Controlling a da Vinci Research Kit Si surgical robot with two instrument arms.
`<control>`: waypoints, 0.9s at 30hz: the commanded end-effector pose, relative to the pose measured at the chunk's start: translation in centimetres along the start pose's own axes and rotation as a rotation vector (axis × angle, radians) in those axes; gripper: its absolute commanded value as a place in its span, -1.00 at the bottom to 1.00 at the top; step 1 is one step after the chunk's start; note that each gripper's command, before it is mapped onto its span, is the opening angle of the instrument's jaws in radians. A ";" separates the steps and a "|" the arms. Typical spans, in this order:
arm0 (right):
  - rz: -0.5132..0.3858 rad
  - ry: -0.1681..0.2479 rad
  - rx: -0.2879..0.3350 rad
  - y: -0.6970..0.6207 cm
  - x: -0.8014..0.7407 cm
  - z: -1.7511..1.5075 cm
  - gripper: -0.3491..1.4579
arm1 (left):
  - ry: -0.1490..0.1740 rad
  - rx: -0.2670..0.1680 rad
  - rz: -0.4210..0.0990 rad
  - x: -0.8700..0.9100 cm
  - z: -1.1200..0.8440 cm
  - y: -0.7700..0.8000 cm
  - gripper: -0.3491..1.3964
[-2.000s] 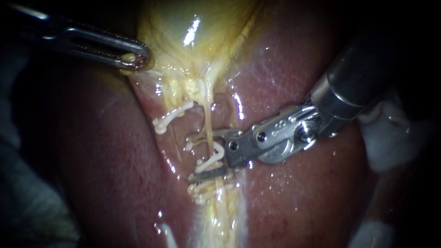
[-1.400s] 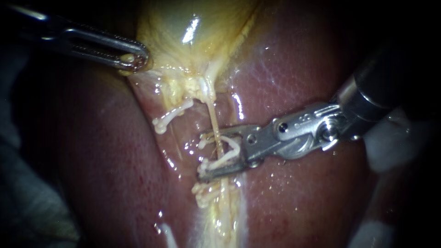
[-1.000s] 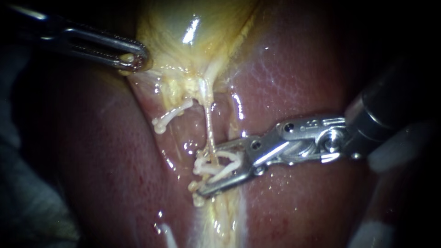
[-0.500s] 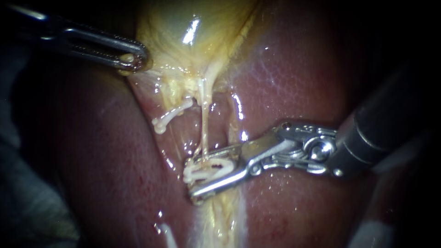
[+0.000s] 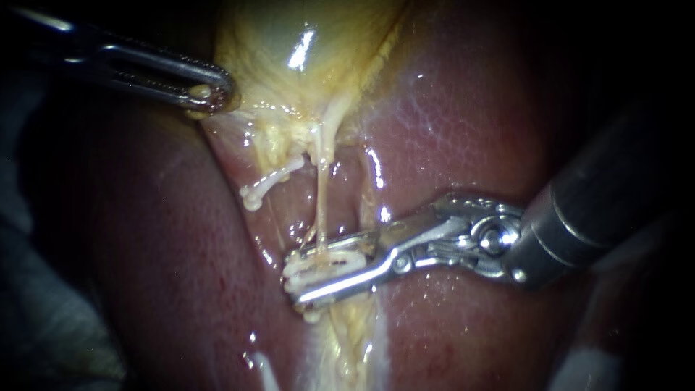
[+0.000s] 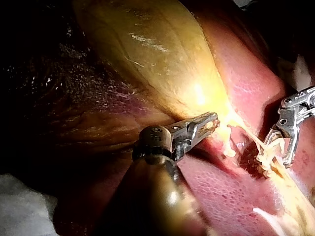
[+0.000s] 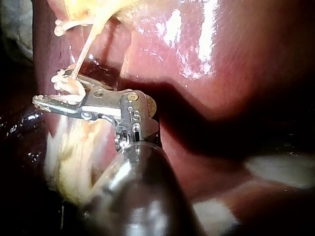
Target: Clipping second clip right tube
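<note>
Jaws of my right instrument (image 5: pixel 298 279), wide apart two seconds ago, now pinch the white clip (image 5: pixel 326 265) between them around the right tube (image 5: pixel 320 206); it isn't latched yet. My left instrument (image 5: pixel 213 90) grips the gallbladder (image 5: pixel 268 43) edge.

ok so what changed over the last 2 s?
The right instrument's claw slid down the tube, away from the gallbladder, tilted, and squeezed from wide open to partly closed on the white clip it holds around the tube. Unchanged: the left instrument gripping the gallbladder, and the upper clip.
</note>
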 end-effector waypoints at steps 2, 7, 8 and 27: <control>0.010 0.000 -0.002 -0.01 0.02 -0.02 -0.37 | 0.000 0.000 0.000 0.00 0.00 0.00 -1.00; 0.023 0.001 0.000 -0.03 0.04 -0.04 -0.63 | 0.000 0.000 0.000 0.00 0.00 0.00 -1.00; 0.029 0.001 0.000 -0.03 0.05 -0.04 -0.65 | 0.000 0.000 0.000 0.00 0.00 0.00 -1.00; 0.084 -0.001 0.006 -0.11 0.05 -0.07 -1.00 | 0.000 0.000 0.000 0.00 0.00 -0.01 -1.00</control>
